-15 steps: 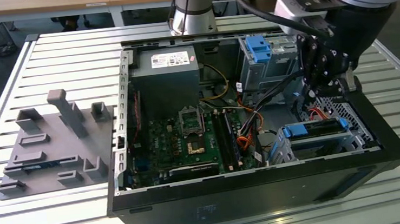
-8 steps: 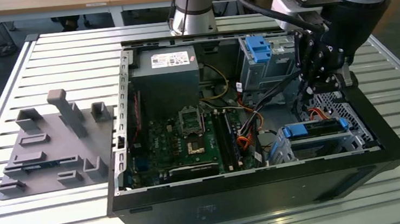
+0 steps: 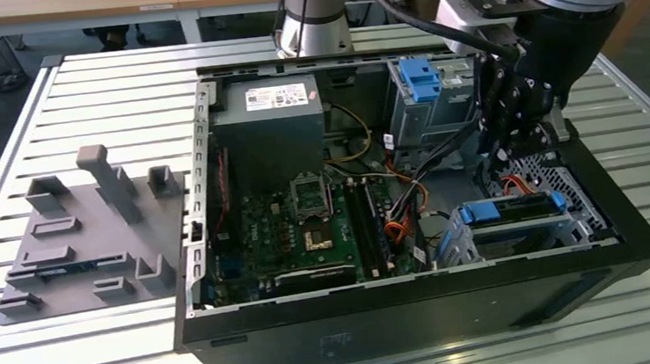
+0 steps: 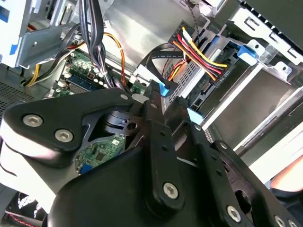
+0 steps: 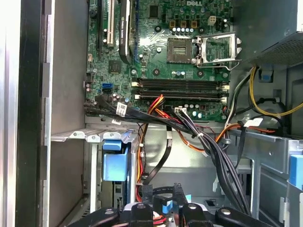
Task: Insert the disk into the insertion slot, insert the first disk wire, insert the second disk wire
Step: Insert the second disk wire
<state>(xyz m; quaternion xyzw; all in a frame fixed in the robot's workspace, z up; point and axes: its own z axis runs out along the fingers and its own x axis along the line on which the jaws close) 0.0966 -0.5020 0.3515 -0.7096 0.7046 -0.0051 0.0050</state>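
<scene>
1. I can see the claw (image 3: pixel 509 159) reaching down into the open computer box (image 3: pixel 372 319). The box sits on a table (image 3: pixel 93 79) made of long metal strips.
2. The claw is part open around a little blue plug (image 4: pixel 163 89) at the end of a flat black wire (image 4: pixel 158 56) (both wrist views show the plug right at its tips).
3. The disk (image 3: pixel 514 208), with its bright blue frame, lies just below the claw.
4. The disk is already sitting inside the slot (image 3: pixel 519 240), the low silver cage under the claw.
5. In the first wrist view the disk's blue frame (image 5: pixel 115 163) is near the claw (image 5: pixel 165 202), off to one side. The black wire (image 5: pixel 166 146) curls away from the plug there.
6. Some coloured wires (image 4: pixel 201 52) (red, yellow and orange) run to the end of the disk, just beside the claw's tips. I cannot tell if they are pushed all the way in.
7. The green board (image 3: pixel 305 228) lies farther from the claw, across the floor of the box.
8. A tall grey bay with a blue latch (image 3: pixel 422 81) stands close by the arm, above the claw.
9. A grey plastic tray (image 3: pixel 83 247) rests on the table well apart from the claw, toward the exterior view's left.
</scene>
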